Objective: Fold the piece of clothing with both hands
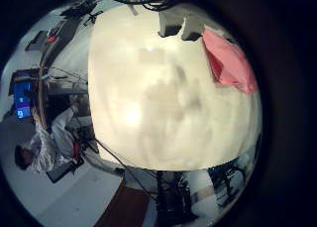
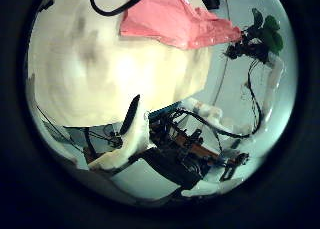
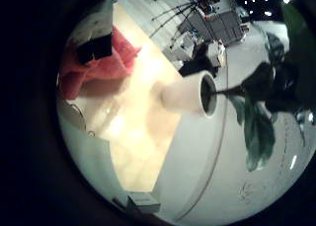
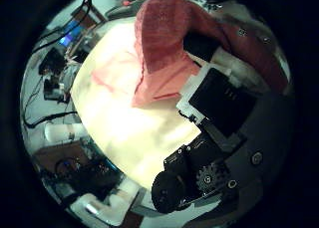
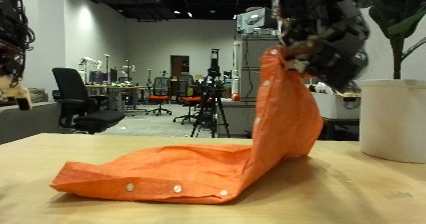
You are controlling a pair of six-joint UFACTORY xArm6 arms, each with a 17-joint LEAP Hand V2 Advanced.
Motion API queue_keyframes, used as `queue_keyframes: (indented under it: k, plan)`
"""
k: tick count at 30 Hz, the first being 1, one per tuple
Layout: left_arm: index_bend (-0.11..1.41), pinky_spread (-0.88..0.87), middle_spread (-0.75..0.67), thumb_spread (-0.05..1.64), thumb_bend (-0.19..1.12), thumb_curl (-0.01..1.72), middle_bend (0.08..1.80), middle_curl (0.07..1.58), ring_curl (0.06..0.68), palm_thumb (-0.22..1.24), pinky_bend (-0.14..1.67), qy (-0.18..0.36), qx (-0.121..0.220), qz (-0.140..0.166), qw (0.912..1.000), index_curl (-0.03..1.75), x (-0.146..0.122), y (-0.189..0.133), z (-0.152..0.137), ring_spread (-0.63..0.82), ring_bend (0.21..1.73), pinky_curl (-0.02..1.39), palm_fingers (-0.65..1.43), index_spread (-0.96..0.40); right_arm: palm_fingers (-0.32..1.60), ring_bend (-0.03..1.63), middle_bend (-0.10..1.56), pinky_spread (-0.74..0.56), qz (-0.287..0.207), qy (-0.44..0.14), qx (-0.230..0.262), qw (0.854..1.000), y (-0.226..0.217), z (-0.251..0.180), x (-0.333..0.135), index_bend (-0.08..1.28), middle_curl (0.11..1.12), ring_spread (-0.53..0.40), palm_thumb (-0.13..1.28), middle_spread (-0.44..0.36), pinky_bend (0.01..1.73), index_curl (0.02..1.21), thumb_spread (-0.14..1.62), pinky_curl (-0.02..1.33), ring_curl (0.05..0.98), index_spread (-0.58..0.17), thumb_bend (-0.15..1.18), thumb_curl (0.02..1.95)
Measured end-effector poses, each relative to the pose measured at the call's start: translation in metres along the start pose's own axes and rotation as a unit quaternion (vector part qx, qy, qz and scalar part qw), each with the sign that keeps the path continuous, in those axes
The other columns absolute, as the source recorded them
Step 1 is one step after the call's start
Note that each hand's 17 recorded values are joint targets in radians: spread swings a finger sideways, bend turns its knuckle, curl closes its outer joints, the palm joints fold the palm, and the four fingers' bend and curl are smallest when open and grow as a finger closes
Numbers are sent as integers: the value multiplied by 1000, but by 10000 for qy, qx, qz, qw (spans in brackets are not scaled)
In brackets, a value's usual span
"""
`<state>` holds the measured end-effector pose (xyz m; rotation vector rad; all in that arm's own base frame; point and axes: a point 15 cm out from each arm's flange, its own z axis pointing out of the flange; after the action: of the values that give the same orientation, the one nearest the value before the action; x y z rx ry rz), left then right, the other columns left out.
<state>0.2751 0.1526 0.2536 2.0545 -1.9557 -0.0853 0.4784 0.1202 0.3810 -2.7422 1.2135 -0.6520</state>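
Note:
An orange button-up garment (image 5: 200, 174) lies on the pale wooden table (image 5: 360, 199), with one end pulled up into the air. My right hand (image 5: 326, 39) is shut on that raised end, well above the table. In the right thumb side palm view the cloth (image 4: 164, 44) hangs right under its fingers (image 4: 214, 89). My left hand (image 2: 170, 139) shows partly at the left edge of the outside view. Its palm views look down from high up at the table (image 1: 168, 98), with the garment (image 1: 230, 63) at the far edge. Its fingers are relaxed and hold nothing.
A white plant pot (image 5: 393, 119) with a green plant stands on the table to the right of the raised cloth, also seen as the pot (image 3: 193, 93) in the right little finger side palm view. Chairs, tripods and desks stand in the room beyond the table.

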Motion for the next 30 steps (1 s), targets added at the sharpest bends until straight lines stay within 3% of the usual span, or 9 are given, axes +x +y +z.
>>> queue_keyframes:
  k: [6, 17, 23, 30]
  plan:
    - [173, 407, 264, 1171, -20, 310, 185, 298, 208, 374, 305, 103, 51, -137, 9998, 339, -15, 16, -2, 462, 489, 311, 90, 80, 1177, 1329, 1269, -324, -679, -327, 168, 9970, -72, 10, -73, 1080, 773, -206, 1106, -134, 1251, 718, 934, 639, 662, -264, -1, 856]
    - [174, 411, 272, 1170, -18, 302, 185, 297, 209, 374, 302, 166, 100, -218, 9996, 340, -18, 32, 1, 457, 484, 311, 93, 75, 1168, 1329, 1272, -322, -1651, -623, 597, 9825, -180, 15, -191, 1079, 778, -206, 1091, -134, 1264, 710, 972, 631, 661, -263, -6, 907]
    - [176, 411, 273, 1170, -17, 299, 183, 297, 209, 376, 299, 194, 94, -270, 9994, 341, -18, 37, 4, 456, 479, 312, 99, 76, 1160, 1334, 1266, -324, -1847, -666, 706, 9780, -204, 25, -221, 1077, 779, -207, 1072, -134, 1265, 711, 996, 626, 661, -265, -8, 925]
    - [176, 410, 266, 1173, -17, 296, 184, 297, 206, 381, 292, 190, 83, -236, 9995, 343, -15, 40, 7, 458, 478, 313, 105, 76, 1156, 1335, 1257, -323, -1654, -696, 720, 9811, -195, 13, -200, 1076, 784, -207, 1083, -136, 1273, 712, 1016, 624, 661, -268, -3, 943]
